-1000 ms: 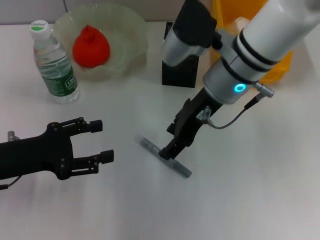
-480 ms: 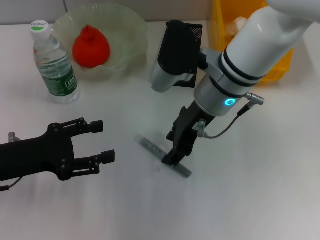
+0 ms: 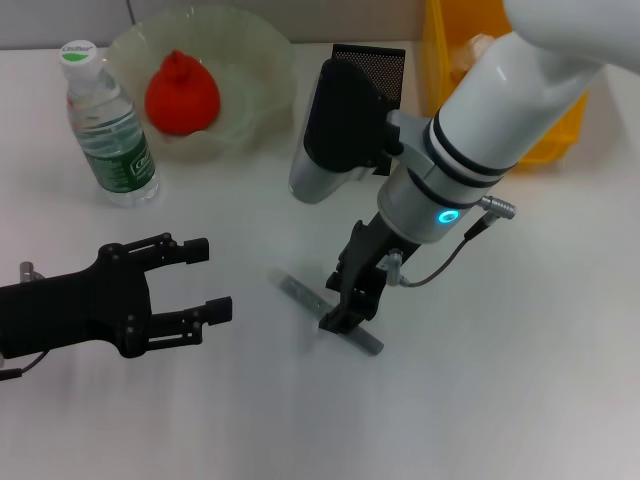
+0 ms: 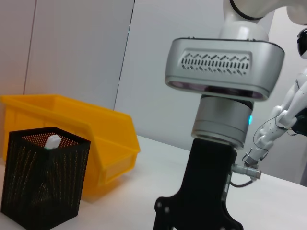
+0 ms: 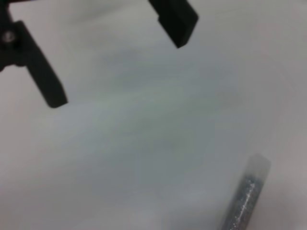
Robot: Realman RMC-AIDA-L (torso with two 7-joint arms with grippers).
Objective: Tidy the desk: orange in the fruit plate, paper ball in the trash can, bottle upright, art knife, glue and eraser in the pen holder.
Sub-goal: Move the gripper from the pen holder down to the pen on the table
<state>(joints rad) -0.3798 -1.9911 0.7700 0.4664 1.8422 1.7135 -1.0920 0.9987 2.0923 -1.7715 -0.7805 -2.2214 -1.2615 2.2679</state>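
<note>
1. In front of the pen holder [image 3: 368,62], out on the white bench [image 3: 520,380], the right tool [image 3: 347,303] reaches down onto a slim grey stick, the art knife [image 3: 300,294], which lies flat and slanted; from the head view the tool's tips sit over the stick's middle, and I cannot tell whether they are spread or pinching it.
2. In the right wrist view one end of the art knife [image 5: 244,199] lies on bare bench.
3. To the robot's left of the pen holder sits the fruit plate [image 3: 262,60], with the orange [image 3: 182,94] resting inside it.
4. Further left of the pen holder, beyond the plate, the bottle [image 3: 107,130] stands upright, cap on top.
5. To the right of the pen holder is the yellow trash can [image 3: 447,48], just beside it, partly hidden by the right arm.
6. In the left wrist view a white object pokes up inside the pen holder [image 4: 44,182], and the trash can [image 4: 103,139] stands right behind it.
7. Well in front of the pen holder and off to the left, the left tool [image 3: 200,279] hovers over the bench with its fingers spread, holding nothing.
</note>
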